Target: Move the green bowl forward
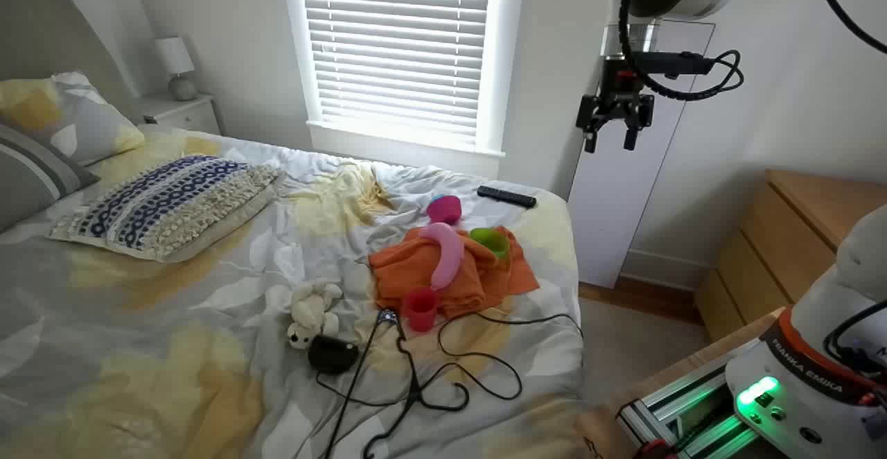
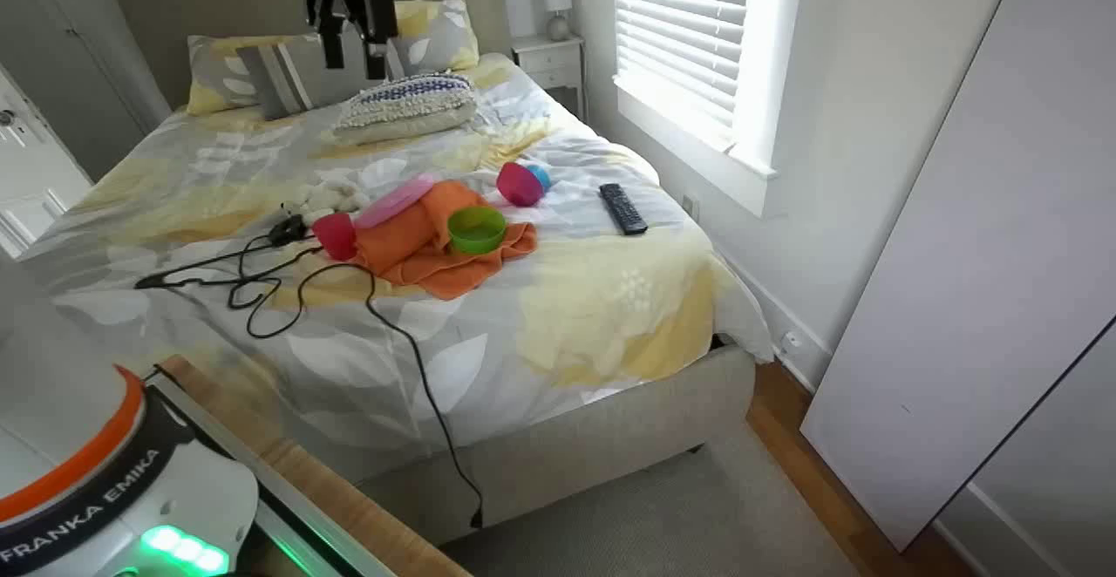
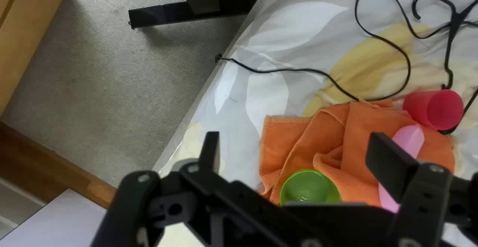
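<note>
The lime-green bowl sits on the orange cloth on the bed. It also shows on the cloth in an exterior view, its opening tilted a little toward that camera. In the wrist view the bowl lies between and below the fingers, its lower part hidden by the gripper body. My gripper is open and empty, high above the bed's level and well apart from the bowl. Its fingers also show at the top of an exterior view and spread wide in the wrist view.
A pink curved toy lies on the cloth beside the bowl. A red cup, a magenta cup, a remote, a white plush toy and a black hanger with cable lie around. A wooden dresser stands near my base.
</note>
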Controlling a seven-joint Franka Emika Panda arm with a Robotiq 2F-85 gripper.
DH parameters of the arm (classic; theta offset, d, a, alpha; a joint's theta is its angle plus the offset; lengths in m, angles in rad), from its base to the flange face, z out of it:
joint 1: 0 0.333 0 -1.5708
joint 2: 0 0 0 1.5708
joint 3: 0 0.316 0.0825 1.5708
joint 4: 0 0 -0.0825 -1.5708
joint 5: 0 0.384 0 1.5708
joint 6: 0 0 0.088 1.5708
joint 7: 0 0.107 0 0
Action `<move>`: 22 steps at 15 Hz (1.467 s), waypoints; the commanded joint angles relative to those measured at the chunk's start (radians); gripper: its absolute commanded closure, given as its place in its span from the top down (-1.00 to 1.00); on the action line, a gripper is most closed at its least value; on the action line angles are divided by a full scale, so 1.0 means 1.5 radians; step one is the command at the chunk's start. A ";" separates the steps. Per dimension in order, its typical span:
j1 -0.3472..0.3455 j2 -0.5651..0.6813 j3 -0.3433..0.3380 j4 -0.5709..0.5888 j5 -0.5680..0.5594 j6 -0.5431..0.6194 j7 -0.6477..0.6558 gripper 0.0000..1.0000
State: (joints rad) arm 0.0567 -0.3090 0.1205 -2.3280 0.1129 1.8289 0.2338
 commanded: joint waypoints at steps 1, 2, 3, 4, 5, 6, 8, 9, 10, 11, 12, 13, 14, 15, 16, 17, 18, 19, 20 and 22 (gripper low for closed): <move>0.002 0.000 -0.002 0.001 -0.001 -0.001 0.000 1.00; 0.002 0.000 -0.002 0.001 -0.001 -0.001 0.000 1.00; 0.002 0.000 -0.002 0.001 -0.001 -0.001 0.000 1.00; 0.002 0.000 -0.002 0.001 -0.001 -0.001 0.000 1.00; 0.002 0.000 -0.002 0.001 -0.001 -0.001 0.000 1.00; 0.002 0.000 -0.002 0.001 -0.001 -0.001 0.000 1.00; -0.001 0.021 -0.001 0.016 -0.013 0.002 0.001 1.00; -0.002 0.047 -0.003 0.031 -0.016 0.013 -0.006 1.00; -0.003 0.064 -0.005 0.039 -0.016 0.027 -0.010 1.00; -0.004 0.088 -0.006 0.047 -0.017 0.051 -0.008 1.00; -0.004 0.109 -0.007 0.055 -0.013 0.071 -0.010 1.00; -0.001 0.136 -0.010 0.061 -0.003 0.100 -0.020 1.00; 0.003 0.165 -0.013 0.070 0.013 0.122 -0.031 1.00; 0.006 0.197 -0.013 0.077 0.024 0.152 -0.037 1.00; 0.007 0.223 -0.011 0.083 0.030 0.179 -0.031 1.00; 0.010 0.253 -0.010 0.091 0.039 0.198 -0.033 1.00; 0.013 0.282 -0.008 0.098 0.045 0.213 -0.034 1.00; 0.016 0.309 -0.006 0.105 0.049 0.224 -0.031 1.00; 0.019 0.334 -0.004 0.112 0.050 0.234 -0.033 1.00; 0.032 0.379 0.000 0.120 0.025 0.264 -0.046 1.00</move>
State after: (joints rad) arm 0.0768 0.1515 0.1151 -2.1953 0.1651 2.1812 0.1876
